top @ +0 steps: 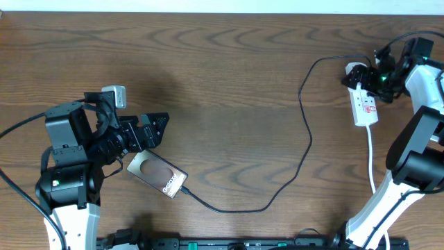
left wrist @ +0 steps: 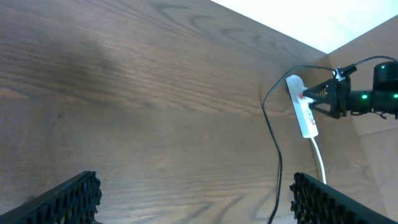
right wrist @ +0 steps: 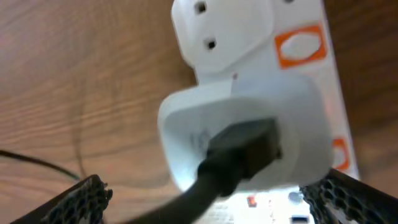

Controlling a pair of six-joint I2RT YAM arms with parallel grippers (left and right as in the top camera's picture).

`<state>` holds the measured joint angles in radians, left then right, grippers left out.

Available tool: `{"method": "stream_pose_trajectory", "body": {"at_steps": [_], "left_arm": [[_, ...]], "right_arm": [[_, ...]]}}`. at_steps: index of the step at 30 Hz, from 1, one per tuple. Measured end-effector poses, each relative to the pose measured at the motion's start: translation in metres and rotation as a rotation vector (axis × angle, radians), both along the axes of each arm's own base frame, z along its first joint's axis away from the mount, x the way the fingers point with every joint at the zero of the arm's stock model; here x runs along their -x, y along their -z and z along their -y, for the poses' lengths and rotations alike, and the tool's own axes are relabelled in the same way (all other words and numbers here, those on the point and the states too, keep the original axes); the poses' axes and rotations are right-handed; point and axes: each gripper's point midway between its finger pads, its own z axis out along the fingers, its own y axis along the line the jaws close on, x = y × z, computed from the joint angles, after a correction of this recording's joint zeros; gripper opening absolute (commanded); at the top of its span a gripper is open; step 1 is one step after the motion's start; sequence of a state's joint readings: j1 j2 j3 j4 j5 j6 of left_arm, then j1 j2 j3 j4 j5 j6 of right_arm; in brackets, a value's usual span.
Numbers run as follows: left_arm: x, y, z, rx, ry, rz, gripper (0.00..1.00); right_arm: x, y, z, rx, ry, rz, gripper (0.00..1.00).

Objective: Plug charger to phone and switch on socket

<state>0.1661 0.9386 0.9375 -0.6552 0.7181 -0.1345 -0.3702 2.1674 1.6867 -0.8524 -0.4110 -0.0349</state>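
The bronze phone (top: 158,173) lies flat at the lower left, just below my left gripper (top: 149,132), which is open and empty. The black charger cable (top: 307,142) meets the phone's lower right edge and runs across the table to the white adapter (top: 354,70). The adapter sits in the top end of the white socket strip (top: 365,104). My right gripper (top: 372,80) hovers over that end, open. In the right wrist view its fingers (right wrist: 217,199) stand wide on either side of the adapter (right wrist: 249,124), and an orange-red switch (right wrist: 301,45) shows on the strip.
The strip's white cord (top: 372,163) runs down toward the right arm's base. In the left wrist view the strip (left wrist: 303,112), the black cable (left wrist: 272,130) and the right gripper (left wrist: 323,99) show far off, beyond the left fingers (left wrist: 196,199).
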Motion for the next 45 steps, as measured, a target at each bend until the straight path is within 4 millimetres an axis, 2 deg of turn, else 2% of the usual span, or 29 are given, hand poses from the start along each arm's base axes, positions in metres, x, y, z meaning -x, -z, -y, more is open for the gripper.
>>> {"method": "stream_pose_trajectory", "body": {"at_steps": [4,7,11,15,17,21,28,45], "left_arm": [[0.0,0.0,0.0,0.0,0.0,0.0,0.96],[0.0,0.0,0.0,0.0,0.0,0.0,0.96],[0.0,0.0,0.0,0.0,0.0,0.0,0.96],[0.0,0.0,0.0,0.0,0.0,0.0,0.96],[0.0,0.0,0.0,0.0,0.0,-0.001,0.96],[0.0,0.0,0.0,0.0,0.0,0.0,0.96],[0.0,0.0,0.0,0.0,0.0,0.0,0.96],[0.0,0.0,0.0,0.0,0.0,0.0,0.96]], "right_arm": [[0.015,-0.005,0.005,0.012,0.047,-0.076,0.99],[0.021,-0.028,0.019,0.059,0.108,-0.077,0.99],[0.034,-0.089,0.032,0.134,0.208,-0.021,0.99],[0.063,-0.154,0.025,0.153,0.295,0.032,0.99],[0.08,-0.177,0.019,0.148,0.338,0.041,0.99],[0.107,-0.204,0.01,0.135,0.4,0.049,0.99],[0.119,-0.225,0.005,0.132,0.437,0.093,0.99],[0.12,-0.226,0.005,0.132,0.44,0.096,0.99]]}}
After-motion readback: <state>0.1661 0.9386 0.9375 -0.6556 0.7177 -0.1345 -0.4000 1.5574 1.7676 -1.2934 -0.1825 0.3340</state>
